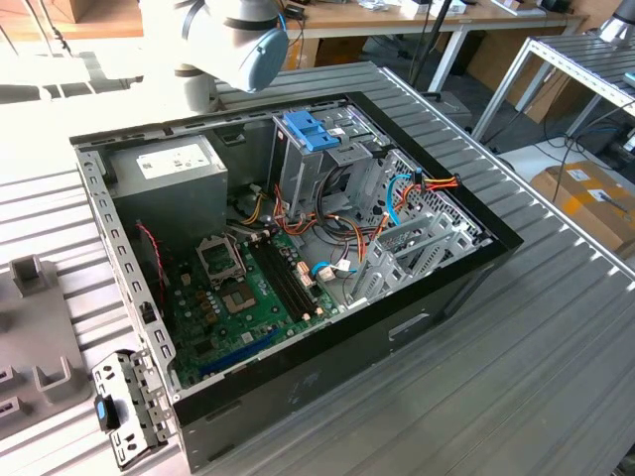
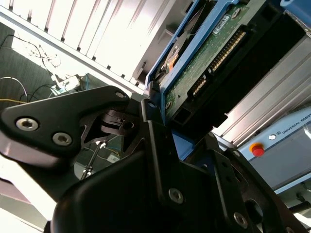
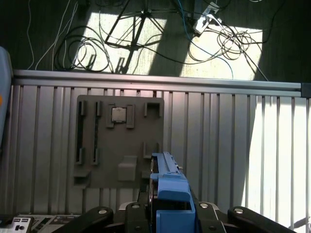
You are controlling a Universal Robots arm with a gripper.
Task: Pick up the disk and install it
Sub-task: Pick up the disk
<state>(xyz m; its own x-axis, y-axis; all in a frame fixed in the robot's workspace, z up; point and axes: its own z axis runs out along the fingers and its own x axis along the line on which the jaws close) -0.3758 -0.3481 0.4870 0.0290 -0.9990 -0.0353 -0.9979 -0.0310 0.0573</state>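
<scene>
Item: disk (image 2: pixel 214 63), a flat drive with blue plastic rails, its green circuit-board face and connector row turned toward the second wrist view.
Location of item: off the tabletop (image 1: pixel 556 377), carried at the end of the arm (image 1: pixel 243 40), outside the computer case (image 1: pixel 397 327).
Holder: pincer (image 2: pixel 181 144), clamped on one end of the disk, a black finger pressing on each side.
Grip rationale: taking the drive by one end leaves most of its body and both rails standing free beyond the fingers (a judgement from the pose, not something shown).
Edge-on aspect: in the first wrist view the disk (image 3: pixel 171 191) appears as a narrow blue strip between the pincer links (image 3: pixel 170 216).
Beneath the pincer: a grey fixture tray (image 3: pixel 112 145) flat on the ribbed tabletop, holding a processor chip (image 3: pixel 118 114) in one of its pockets.
Receiving unit: computer case lying on its side with the panel off, so its interior faces upward.
Case contents: tall metal drive cage (image 1: pixel 298 178) topped by a light-blue bracket (image 1: pixel 310 129); grey power-supply box (image 1: pixel 169 183) beside it.
Task standing: pick-up looks done; the disk is not yet installed.
</scene>
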